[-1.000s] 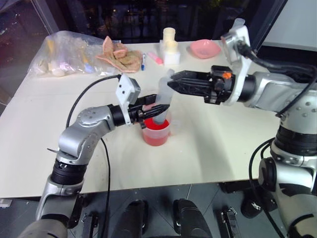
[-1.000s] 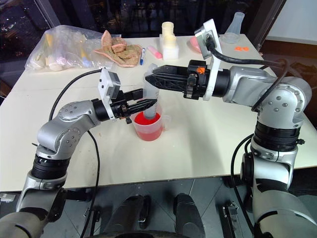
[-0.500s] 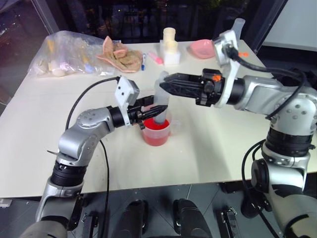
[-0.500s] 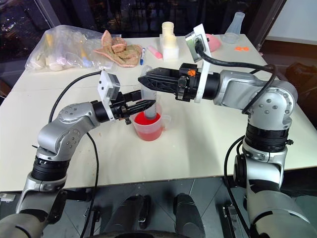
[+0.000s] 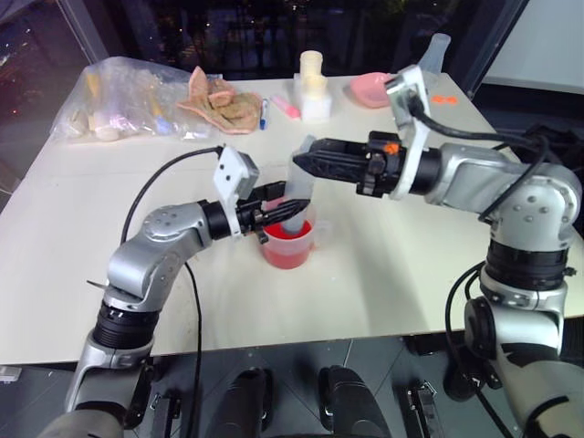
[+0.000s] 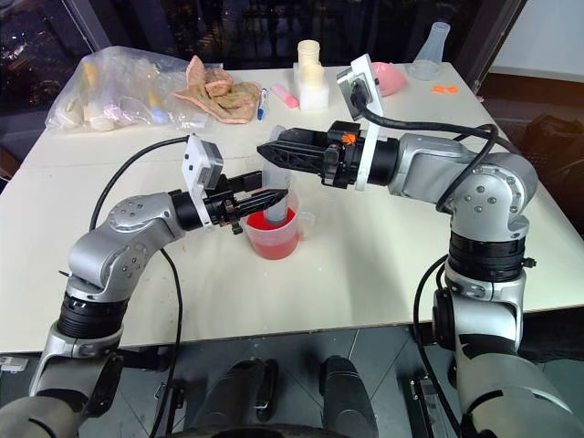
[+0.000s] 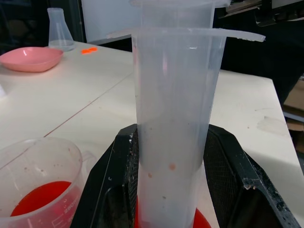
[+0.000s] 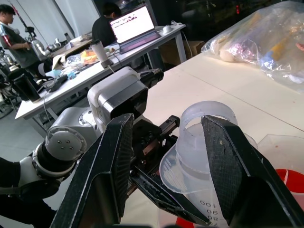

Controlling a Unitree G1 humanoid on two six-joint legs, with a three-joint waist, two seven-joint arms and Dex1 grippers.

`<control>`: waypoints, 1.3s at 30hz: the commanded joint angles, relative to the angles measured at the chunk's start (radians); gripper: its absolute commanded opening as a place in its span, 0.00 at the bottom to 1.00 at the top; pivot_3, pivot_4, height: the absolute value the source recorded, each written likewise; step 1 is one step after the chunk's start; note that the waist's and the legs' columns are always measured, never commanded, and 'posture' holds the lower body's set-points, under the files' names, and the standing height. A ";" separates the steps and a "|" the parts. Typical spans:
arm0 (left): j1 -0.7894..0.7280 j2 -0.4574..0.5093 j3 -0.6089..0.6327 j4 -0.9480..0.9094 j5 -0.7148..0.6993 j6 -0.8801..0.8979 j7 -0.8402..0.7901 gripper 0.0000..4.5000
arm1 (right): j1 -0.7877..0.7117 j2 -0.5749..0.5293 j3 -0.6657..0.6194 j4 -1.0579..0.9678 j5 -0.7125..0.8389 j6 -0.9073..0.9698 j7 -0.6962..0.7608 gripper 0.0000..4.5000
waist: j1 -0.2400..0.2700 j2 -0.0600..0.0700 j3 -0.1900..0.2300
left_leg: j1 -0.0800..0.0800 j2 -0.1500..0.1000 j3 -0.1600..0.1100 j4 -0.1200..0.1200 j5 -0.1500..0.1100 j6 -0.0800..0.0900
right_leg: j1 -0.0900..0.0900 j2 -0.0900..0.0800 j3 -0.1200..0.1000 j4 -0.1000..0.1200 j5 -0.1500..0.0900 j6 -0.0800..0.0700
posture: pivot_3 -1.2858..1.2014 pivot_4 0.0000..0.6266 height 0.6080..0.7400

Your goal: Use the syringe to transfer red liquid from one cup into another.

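Note:
The clear syringe [image 5: 301, 187] stands upright, and my left gripper [image 5: 281, 212] is shut on its barrel [image 7: 173, 118]. Its lower end sits over a clear cup of red liquid [image 5: 287, 246], which shows a clear handle or rim on its right side. Beside the syringe stands a second clear cup [image 7: 40, 161] with printed marks and a lip, holding a little red liquid [image 7: 35, 199]. I cannot tell which of the two is the narrower cup. My right gripper [image 5: 307, 157] points level from the right, its fingers [image 8: 116, 156] open on either side of the plunger top [image 8: 206, 118].
Along the table's far edge lie a plastic bag of items [image 5: 128, 100], a crumpled cloth [image 5: 219, 102], a pen, white containers [image 5: 313, 87], a pink bowl [image 5: 376, 88] and a clear flask [image 6: 431, 50]. People sit at desks behind the table in the right wrist view.
The right wrist has drifted a little to the left while its fingertips stay at the syringe's top. The left gripper and syringe have not moved.

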State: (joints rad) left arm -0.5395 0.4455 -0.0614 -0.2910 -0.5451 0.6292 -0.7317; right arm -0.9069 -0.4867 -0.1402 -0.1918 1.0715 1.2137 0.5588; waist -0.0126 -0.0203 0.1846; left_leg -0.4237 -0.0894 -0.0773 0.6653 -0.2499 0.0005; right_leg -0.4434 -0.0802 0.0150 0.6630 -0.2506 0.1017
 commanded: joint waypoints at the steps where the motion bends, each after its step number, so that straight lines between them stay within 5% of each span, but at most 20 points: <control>1: 0.009 0.000 -0.010 -0.070 -0.008 -0.011 -0.010 0.32 | -0.027 0.023 0.005 -0.015 0.008 -0.015 -0.011 0.47 | 0.000 0.000 0.000 | 0.000 0.000 0.000 0.000 0.000 0.000 | 0.000 0.000 0.000 0.000 0.000 0.000 | 0.52 0.24 1.00; 4: 0.018 0.004 -0.013 -0.078 -0.011 -0.005 -0.012 0.32 | -0.024 0.036 0.013 -0.016 0.009 -0.013 -0.017 0.25 | 0.001 0.000 0.000 | 0.000 0.000 0.000 0.000 0.000 0.000 | 0.000 0.000 0.000 0.000 0.000 0.000 | 0.52 0.24 1.00; 6: 0.024 0.009 -0.012 -0.085 -0.013 0.001 -0.013 0.32 | -0.020 0.040 0.015 -0.021 0.012 -0.009 -0.018 0.01 | 0.001 0.000 0.000 | 0.000 0.000 0.000 0.000 0.000 0.000 | 0.000 0.000 0.000 0.000 0.000 0.000 | 0.52 0.24 1.00; 39: 0.116 0.043 -0.029 -0.095 -0.004 -0.004 -0.024 0.32 | -0.119 0.025 -0.074 0.053 0.126 -0.027 -0.070 0.01 | 0.000 0.000 0.000 | 0.000 0.000 0.000 0.000 0.000 0.000 | 0.000 0.000 0.000 0.000 0.000 0.000 | 0.52 0.24 1.00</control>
State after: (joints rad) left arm -0.4425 0.4732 -0.0521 -0.3576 -0.5531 0.6049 -0.7339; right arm -0.9527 -0.4521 -0.1282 -0.1108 1.1647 1.2393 0.4954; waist -0.0121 -0.0202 0.1847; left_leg -0.4236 -0.0893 -0.0773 0.6652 -0.2500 0.0007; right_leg -0.4433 -0.0803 0.0150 0.6628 -0.2507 0.1016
